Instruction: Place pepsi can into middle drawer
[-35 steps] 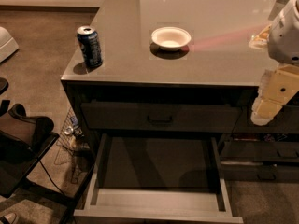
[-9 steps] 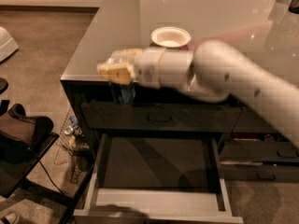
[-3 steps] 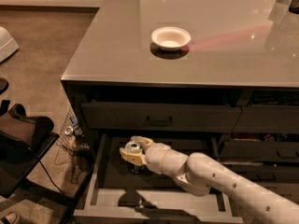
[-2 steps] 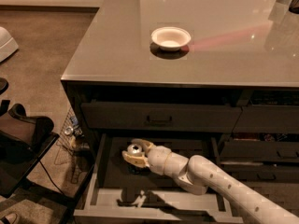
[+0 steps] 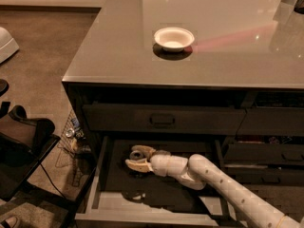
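The middle drawer (image 5: 97, 175) is pulled open under the counter, its dark floor in view. My gripper (image 5: 138, 157) reaches into its back left part from the lower right, the pale arm lying across the drawer. The two tan fingers (image 5: 137, 165) stand on either side of the pepsi can (image 5: 137, 154). Only the can's silver top and a bit of its dark body show; it is upright, low in the drawer. I cannot see whether its base rests on the drawer floor.
A white bowl (image 5: 174, 38) sits on the grey counter top (image 5: 109, 56). A shut drawer front with a black handle (image 5: 162, 119) is right above the open drawer. Narrower drawers (image 5: 266, 151) are at right. A black object (image 5: 21, 148) and a wire rack (image 5: 71, 144) stand on the floor at left.
The gripper took the can from the counter's left corner down into the open drawer. Over the last second it has sunk a little deeper towards the drawer floor.
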Tool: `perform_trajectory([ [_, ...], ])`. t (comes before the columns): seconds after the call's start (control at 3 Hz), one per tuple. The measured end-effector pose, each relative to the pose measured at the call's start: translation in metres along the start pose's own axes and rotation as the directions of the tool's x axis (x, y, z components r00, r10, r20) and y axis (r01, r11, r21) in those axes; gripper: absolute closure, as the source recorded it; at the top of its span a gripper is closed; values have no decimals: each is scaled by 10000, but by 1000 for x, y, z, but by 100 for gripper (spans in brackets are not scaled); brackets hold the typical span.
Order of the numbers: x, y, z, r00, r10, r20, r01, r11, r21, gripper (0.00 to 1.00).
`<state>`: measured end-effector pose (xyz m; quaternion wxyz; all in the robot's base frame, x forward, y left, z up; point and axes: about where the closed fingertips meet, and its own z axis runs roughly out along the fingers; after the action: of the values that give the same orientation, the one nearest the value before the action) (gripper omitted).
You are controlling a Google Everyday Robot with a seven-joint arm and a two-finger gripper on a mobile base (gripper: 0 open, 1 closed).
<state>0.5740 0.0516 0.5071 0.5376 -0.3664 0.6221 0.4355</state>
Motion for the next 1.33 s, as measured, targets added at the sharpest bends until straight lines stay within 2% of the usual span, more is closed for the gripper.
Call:
perform_trajectory([
  [0.33, 24, 2, -4, 9999, -107, 52, 108, 9997, -238, 100],
  [0.67, 23, 4, -1, 9999, -94, 65, 96, 9996, -273, 82],
  [1.33, 22, 7, 2, 9999, -89, 80, 92, 9993, -353, 36],
])
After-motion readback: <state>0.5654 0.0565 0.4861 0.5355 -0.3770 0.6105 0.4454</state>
